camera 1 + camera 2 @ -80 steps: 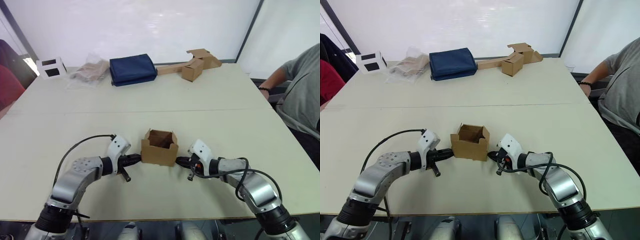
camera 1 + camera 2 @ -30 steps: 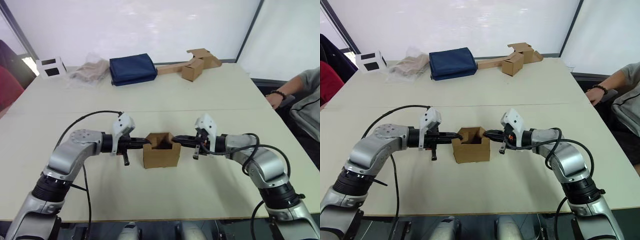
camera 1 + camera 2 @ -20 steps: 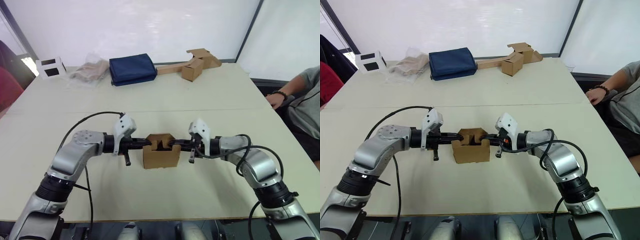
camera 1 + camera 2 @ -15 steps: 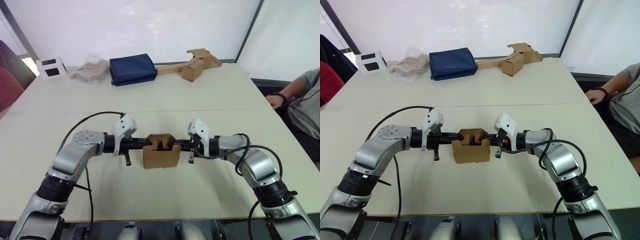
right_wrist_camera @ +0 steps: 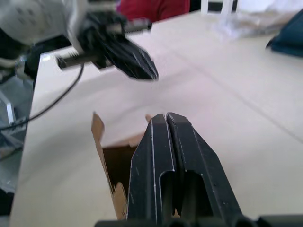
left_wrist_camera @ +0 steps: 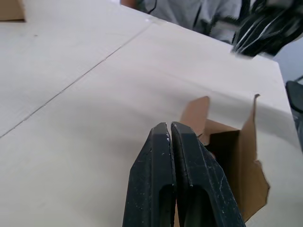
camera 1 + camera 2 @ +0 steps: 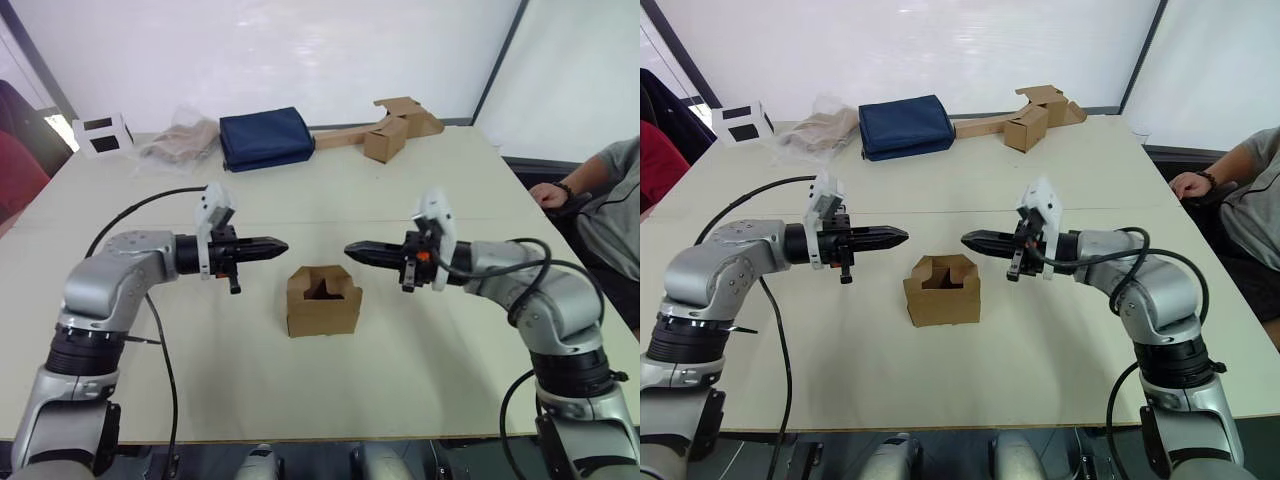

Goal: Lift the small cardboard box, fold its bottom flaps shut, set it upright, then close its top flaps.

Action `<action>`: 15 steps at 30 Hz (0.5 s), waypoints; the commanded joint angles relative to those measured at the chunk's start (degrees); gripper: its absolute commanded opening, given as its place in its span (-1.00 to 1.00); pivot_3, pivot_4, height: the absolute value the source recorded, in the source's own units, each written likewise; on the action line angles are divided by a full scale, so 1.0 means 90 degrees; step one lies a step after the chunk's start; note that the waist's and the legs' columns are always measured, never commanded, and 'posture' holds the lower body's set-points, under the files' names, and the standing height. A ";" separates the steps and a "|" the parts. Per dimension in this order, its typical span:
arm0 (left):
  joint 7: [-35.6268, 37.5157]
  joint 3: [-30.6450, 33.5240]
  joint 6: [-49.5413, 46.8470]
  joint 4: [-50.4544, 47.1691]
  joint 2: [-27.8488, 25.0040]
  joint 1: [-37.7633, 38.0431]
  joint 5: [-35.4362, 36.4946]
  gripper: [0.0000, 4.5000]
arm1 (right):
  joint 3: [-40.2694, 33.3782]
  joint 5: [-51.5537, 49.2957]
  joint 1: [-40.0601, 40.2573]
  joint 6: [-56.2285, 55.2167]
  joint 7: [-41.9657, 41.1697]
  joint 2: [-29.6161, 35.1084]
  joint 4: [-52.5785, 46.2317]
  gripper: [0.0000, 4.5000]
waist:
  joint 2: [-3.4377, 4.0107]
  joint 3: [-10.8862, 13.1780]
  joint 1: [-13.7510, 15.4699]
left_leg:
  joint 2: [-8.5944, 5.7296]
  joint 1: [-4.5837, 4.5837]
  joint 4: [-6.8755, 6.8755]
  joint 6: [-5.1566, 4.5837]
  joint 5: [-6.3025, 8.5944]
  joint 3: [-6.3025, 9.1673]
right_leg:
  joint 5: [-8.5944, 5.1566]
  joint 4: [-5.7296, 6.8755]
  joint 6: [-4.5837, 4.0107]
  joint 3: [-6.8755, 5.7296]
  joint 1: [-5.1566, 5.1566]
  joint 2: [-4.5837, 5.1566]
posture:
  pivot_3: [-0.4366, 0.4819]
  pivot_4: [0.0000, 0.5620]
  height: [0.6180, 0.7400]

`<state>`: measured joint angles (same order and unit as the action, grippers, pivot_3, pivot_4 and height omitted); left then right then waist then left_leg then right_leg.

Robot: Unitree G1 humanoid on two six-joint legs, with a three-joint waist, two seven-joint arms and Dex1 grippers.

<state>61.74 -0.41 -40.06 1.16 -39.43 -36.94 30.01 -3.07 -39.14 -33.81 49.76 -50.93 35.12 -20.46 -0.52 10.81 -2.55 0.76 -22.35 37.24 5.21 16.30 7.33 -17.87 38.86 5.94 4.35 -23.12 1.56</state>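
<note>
Brown corrugated small cardboard box (image 7: 322, 305) sits upright on the pale beige table (image 7: 420, 190), top flaps (image 7: 322, 284) partly folded inward, perhaps not flat. Left gripper (image 7: 281, 243) and right gripper (image 7: 350, 248) hover above either side (tips facing each other), both pinched closed and empty.

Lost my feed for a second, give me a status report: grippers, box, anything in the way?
Left gripper and right gripper shut, empty, raised above the small cardboard box. Box upright on the table, top flaps partly folded inward. Nothing near it.
</note>
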 commanded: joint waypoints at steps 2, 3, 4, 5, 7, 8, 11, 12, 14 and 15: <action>0.0102 -0.0701 0.1079 0.0988 0.0127 -0.0327 -0.1002 -0.96 | 0.0381 -0.0355 0.0322 0.0385 0.0050 0.0369 -0.1389 -1.00 | -0.0001 -0.0001 0.0015 | -0.0001 0.0000 -0.0001 0.0000 0.0000 0.0001 | 0.0000 0.0000 0.0000 -0.0001 0.0000 0.0000 | -0.05 -0.47 1.00; 0.0121 -0.0822 0.1271 0.1251 0.0227 -0.0395 -0.1153 -0.96 | 0.0683 0.0033 0.0410 0.0202 0.0119 0.0503 -0.1467 -1.00 | -0.0001 -0.0001 0.0015 | 0.0000 0.0000 -0.0001 0.0000 0.0000 0.0003 | 0.0000 -0.0002 -0.0001 -0.0003 0.0001 -0.0002 | -0.05 -0.47 1.00; 0.0146 -0.0881 0.1380 0.1467 0.0336 -0.0463 -0.1221 -0.96 | 0.0870 0.0262 0.0476 0.0081 0.0169 0.0566 -0.1499 -1.00 | -0.0001 -0.0001 0.0014 | -0.0001 -0.0001 -0.0001 0.0000 0.0000 0.0003 | 0.0000 -0.0002 0.0000 -0.0003 0.0001 -0.0001 | -0.05 -0.47 1.00; 0.0181 -0.0914 0.1486 0.1679 0.0443 -0.0529 -0.1276 -0.96 | 0.0931 0.0287 0.0515 0.0048 0.0235 0.0542 -0.1524 -1.00 | -0.0003 0.0000 0.0009 | -0.0003 -0.0001 0.0001 0.0000 0.0000 0.0001 | 0.0000 -0.0002 0.0000 -0.0002 0.0002 0.0002 | -0.05 -0.47 1.00; 0.0277 -0.0948 0.1616 0.1982 0.0602 -0.0625 -0.1337 -0.96 | 0.0930 0.0142 0.0545 0.0090 0.0343 0.0421 -0.1600 -1.00 | -0.0003 0.0000 0.0003 | -0.0004 -0.0005 0.0010 0.0000 0.0000 0.0001 | 0.0000 -0.0002 0.0000 -0.0003 0.0002 0.0002 | -0.05 -0.47 1.00; 0.0335 -0.0962 0.1628 0.2097 0.0671 -0.0653 -0.1344 -0.96 | 0.0960 0.0110 0.0556 0.0114 0.0404 0.0367 -0.1662 -1.00 | -0.0003 0.0000 -0.0003 | -0.0004 -0.0006 0.0010 0.0000 0.0000 0.0000 | 0.0000 -0.0001 0.0001 -0.0002 0.0001 0.0002 | -0.05 -0.47 1.00; 0.0541 -0.0987 0.1609 0.2249 0.0767 -0.0662 -0.1335 -0.96 | 0.1217 0.0320 0.0606 0.0045 0.0493 0.0384 -0.1762 -1.00 | -0.0003 0.0000 -0.0016 | -0.0001 -0.0006 0.0001 0.0000 0.0000 0.0001 | 0.0000 -0.0001 0.0000 -0.0001 -0.0007 -0.0002 | -0.05 -0.47 1.00; 0.0588 -0.0987 0.1608 0.2269 0.0779 -0.0661 -0.1340 -0.96 | 0.1276 0.0379 0.0616 0.0021 0.0504 0.0400 -0.1771 -1.00 | -0.0003 0.0000 -0.0017 | -0.0001 -0.0006 0.0000 -0.0001 0.0000 0.0001 | 0.0000 0.0000 0.0000 -0.0002 -0.0007 -0.0001 | -0.05 -0.47 1.00; 0.0650 -0.0986 0.1614 0.2308 0.0816 -0.0650 -0.1359 -0.96 | 0.1348 0.0447 0.0646 -0.0032 0.0539 0.0396 -0.1776 -1.00 | -0.0003 0.0000 -0.0009 | -0.0001 -0.0006 0.0001 0.0000 0.0000 0.0001 | 0.0000 0.0001 0.0000 -0.0001 -0.0008 -0.0001 | -0.05 -0.47 1.00; 0.0704 -0.1005 0.1601 0.2294 0.0826 -0.0639 -0.1362 -0.96 | 0.1400 0.0522 0.0630 -0.0083 0.0603 0.0355 -0.1736 -1.00 | -0.0003 0.0000 -0.0005 | -0.0001 -0.0006 0.0002 0.0000 0.0000 0.0001 | 0.0000 0.0001 0.0000 -0.0002 -0.0008 0.0000 | -0.05 -0.47 1.00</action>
<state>67.10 -10.01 -26.04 22.65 -32.03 -41.68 17.85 9.53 -35.18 -27.73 50.54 -46.17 38.69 -34.64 -0.54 10.81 -2.60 0.75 -22.41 37.27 5.21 16.30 7.35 -17.87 38.87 5.94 4.33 -23.18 1.56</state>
